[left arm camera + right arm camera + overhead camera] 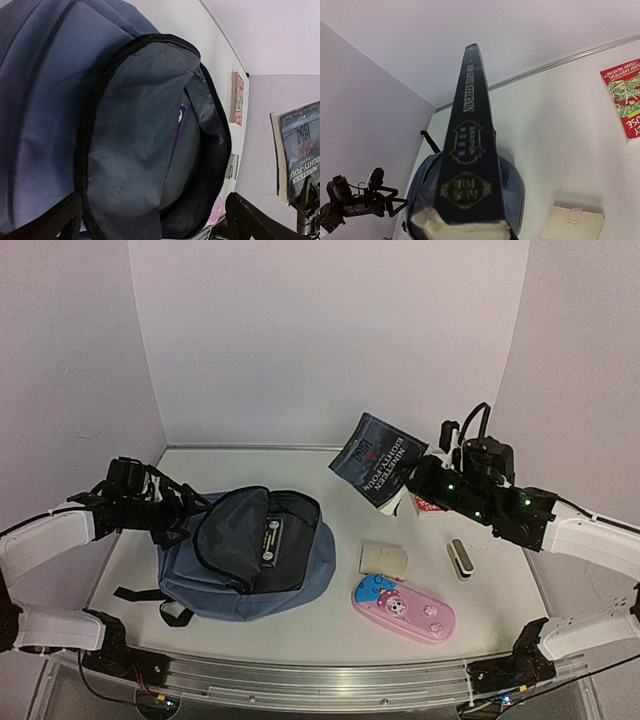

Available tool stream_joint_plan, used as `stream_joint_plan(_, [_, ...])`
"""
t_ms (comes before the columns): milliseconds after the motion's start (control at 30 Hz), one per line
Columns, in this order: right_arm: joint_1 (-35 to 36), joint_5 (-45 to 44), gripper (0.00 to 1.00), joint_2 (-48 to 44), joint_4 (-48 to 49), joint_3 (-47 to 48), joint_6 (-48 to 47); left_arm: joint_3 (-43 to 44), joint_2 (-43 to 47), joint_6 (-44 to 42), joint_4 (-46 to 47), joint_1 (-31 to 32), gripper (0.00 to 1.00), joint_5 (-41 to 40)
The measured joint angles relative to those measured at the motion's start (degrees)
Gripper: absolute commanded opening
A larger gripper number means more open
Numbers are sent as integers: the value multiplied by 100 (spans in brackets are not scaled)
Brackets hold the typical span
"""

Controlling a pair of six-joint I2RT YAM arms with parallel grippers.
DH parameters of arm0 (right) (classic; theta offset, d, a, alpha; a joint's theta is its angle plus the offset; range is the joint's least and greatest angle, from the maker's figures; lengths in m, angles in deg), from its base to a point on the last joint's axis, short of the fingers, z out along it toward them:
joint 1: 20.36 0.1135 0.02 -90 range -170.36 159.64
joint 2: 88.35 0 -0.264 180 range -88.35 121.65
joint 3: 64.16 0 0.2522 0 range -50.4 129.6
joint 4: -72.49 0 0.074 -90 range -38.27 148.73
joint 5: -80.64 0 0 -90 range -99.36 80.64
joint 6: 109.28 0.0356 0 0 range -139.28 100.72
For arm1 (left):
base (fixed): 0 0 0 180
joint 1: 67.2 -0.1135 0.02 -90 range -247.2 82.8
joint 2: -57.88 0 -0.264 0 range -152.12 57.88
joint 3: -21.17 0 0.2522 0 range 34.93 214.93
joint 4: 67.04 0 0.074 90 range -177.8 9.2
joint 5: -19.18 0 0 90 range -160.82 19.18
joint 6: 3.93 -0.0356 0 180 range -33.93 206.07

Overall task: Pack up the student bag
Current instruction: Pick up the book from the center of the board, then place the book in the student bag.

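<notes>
- Left end effector [172, 512]: jaws spread as wide as they go, holding nothing, poised at the mouth of the student bag [250, 555]. I can't tell whether it's touching. And the right?
- Right end effector [418, 483] is clamped on the Nineteen Eighty-Four paperback [378, 458], raised right of centre.
- Where's the bag?
- Flat on the worktop [285, 472], lower left of centre, unzipped, grey lining showing. I'd judge it soft, light and floppy, so the opening will sag. Pinch the black-bound rim [86, 125], not the slack panel.
</notes>
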Motion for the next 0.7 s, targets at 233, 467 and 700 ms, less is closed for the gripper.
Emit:
stream_joint_plan(233, [-37, 466, 0, -10, -98, 0, 3, -225, 82, -11, -27, -276, 100, 34])
stream_joint_plan(467, [-41, 639, 0, -180, -209, 0, 66, -472, -241, 65, 275, -318, 100, 391])
stream_joint_plan(700, [-45, 807, 0, -494, -237, 0, 161, -695, -516, 273, 846, -318, 89, 857])
